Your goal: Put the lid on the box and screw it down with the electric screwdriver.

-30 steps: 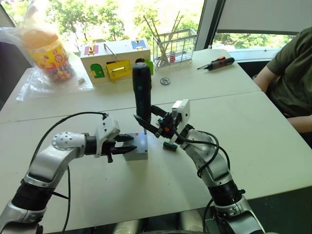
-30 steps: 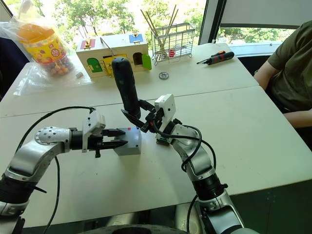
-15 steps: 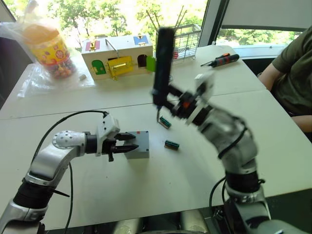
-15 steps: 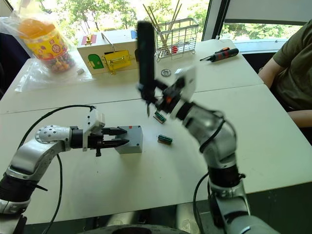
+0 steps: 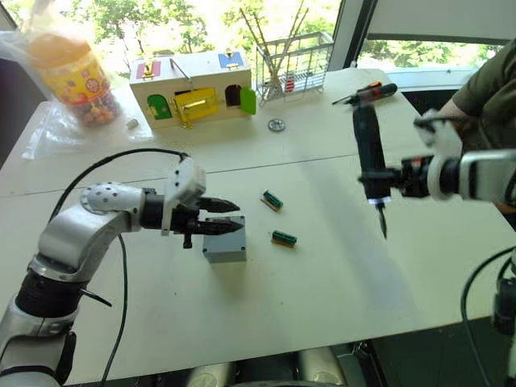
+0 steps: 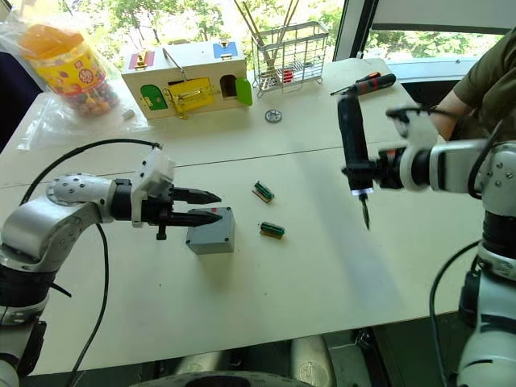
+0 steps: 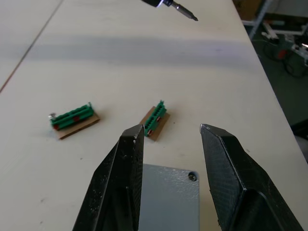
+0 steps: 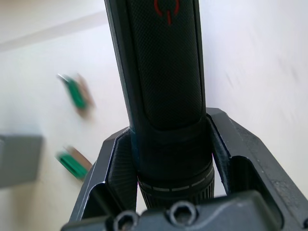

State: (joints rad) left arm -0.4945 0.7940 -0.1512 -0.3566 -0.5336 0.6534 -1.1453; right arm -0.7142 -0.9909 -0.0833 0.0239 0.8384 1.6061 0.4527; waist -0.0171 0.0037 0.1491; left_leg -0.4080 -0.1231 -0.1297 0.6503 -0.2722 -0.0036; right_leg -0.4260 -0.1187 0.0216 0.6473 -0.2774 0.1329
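Gripping the electric screwdriver (image 6: pixel 351 139) low on its dark barrel, the right jaws (image 6: pixel 372 173) hold it upright off the surface (image 6: pixel 322 274), thin bit pointing down, well away to the right of the box (image 6: pixel 211 230). From the right wrist, the two black fingers (image 8: pixel 118 168) press on either side of the barrel just above its ringed collar, with a red mark higher up on the tool.

The left jaws (image 6: pixel 211 206) are parted to a moderate gap and lie level, their tips over the right side of the box, just above it; whether they touch it cannot be told. The lid (image 7: pixel 166 197) sits flat on top of the box, seen between the left fingers (image 7: pixel 126 178) with a screw head at one corner.

Just beyond the left jaws' tips, two small green connector pieces lie on the surface: one (image 6: pixel 272 230) beside the box, another (image 6: pixel 263 191) a little farther off. Far past them stand a wooden toy house (image 6: pixel 185 76), a wire rack (image 6: pixel 292 55), a red-and-black hand screwdriver (image 6: pixel 366 83), a washer (image 6: pixel 272 115) and a bagged jar of sweets (image 6: pixel 60 66). A person's sleeve (image 6: pixel 488 81) shows behind the right jaws.
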